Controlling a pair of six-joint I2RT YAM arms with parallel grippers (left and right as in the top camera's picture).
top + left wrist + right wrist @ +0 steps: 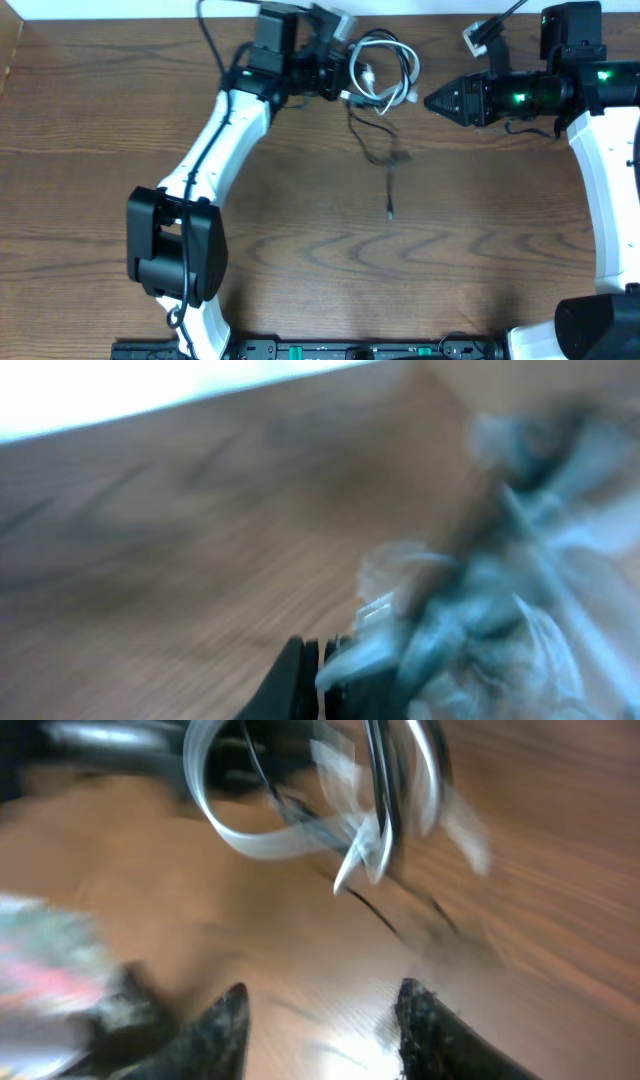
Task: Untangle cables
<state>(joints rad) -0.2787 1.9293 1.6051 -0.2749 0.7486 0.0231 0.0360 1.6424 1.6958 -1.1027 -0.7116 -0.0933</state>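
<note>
- Cables (385,75), in the overhead view, sit coiled near the far table (100,150) edge; left gripper (338,75) is at them, right gripper (432,102) near.
- Left wrist: blurred, I cannot tell its grip.
- Right wrist: jaws stand wide apart, empty; cables lie ahead.

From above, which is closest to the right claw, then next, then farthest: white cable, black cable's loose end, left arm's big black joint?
1. White cable, just left of the right gripper.
2. Black cable's loose end, lower, mid-table.
3. Left arm's big black joint, far left.
</note>
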